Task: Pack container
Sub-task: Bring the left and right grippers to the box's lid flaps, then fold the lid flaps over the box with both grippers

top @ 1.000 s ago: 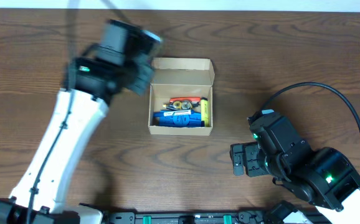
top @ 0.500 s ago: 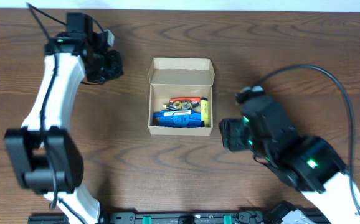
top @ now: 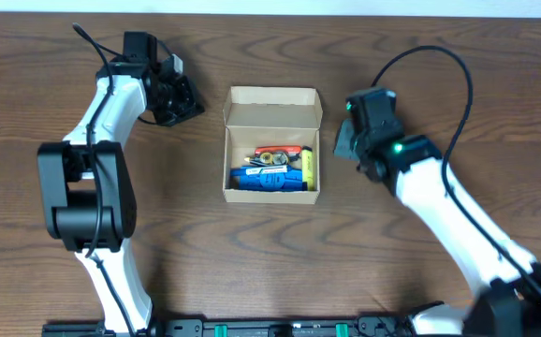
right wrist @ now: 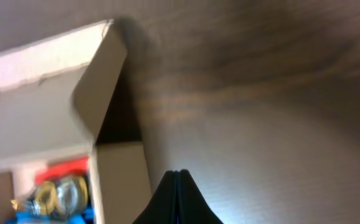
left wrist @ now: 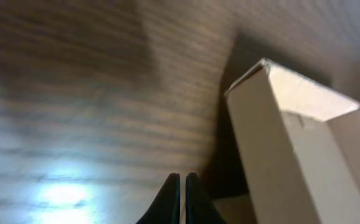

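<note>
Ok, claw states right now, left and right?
Left claw: closed, holding nothing, beside the small tan cardboard box.
Right claw: closed, holding nothing.

Right hand [top: 342,142] moved from near table edge up beside container [top: 272,112] right wall; left hand [top: 188,101] lowered toward the table.

The container [top: 270,197] is open from above, its raised flap [top: 272,112] walling the far side, items [top: 270,170] crowding its floor.

The container [left wrist: 273,162] runs off the left wrist view's right edge, and its contents [right wrist: 55,193] are a blur from the right wrist.
</note>
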Available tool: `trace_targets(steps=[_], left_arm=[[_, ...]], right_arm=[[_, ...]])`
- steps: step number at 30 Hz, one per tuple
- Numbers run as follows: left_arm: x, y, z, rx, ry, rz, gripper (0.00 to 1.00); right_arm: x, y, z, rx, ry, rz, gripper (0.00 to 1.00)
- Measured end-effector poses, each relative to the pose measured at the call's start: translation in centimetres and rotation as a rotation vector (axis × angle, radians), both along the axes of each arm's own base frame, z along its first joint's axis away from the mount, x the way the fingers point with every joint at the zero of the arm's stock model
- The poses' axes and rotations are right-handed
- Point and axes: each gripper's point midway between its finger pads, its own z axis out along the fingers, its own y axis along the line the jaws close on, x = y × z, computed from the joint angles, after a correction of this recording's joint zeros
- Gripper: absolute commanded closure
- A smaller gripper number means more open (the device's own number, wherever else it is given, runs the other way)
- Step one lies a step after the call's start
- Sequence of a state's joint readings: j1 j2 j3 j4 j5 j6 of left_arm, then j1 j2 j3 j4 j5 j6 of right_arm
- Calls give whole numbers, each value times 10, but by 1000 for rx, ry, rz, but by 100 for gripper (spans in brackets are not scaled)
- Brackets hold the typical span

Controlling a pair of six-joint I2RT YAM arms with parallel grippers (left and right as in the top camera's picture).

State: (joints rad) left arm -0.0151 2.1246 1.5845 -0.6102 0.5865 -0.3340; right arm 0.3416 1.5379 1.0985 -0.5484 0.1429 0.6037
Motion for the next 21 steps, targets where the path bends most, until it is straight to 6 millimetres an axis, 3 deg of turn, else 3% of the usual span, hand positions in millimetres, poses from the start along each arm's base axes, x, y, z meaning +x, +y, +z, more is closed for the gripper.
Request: trace_targets(steps=[5,11,16,21], left_arm=[[7,-12,-13,-64,15,16,95],[5,-32,-22,-111,40,-1,94],[3,-45,-20,-128,48,-17,94],[2,-47,-20,-136,54,-15,94]], right_arm=[[37,5,-30,181,6,5,99],[46,34,-82,349,101,71,99],[57,53,-95,457,97,97,99],[66,64,-93,522,62,117,99]])
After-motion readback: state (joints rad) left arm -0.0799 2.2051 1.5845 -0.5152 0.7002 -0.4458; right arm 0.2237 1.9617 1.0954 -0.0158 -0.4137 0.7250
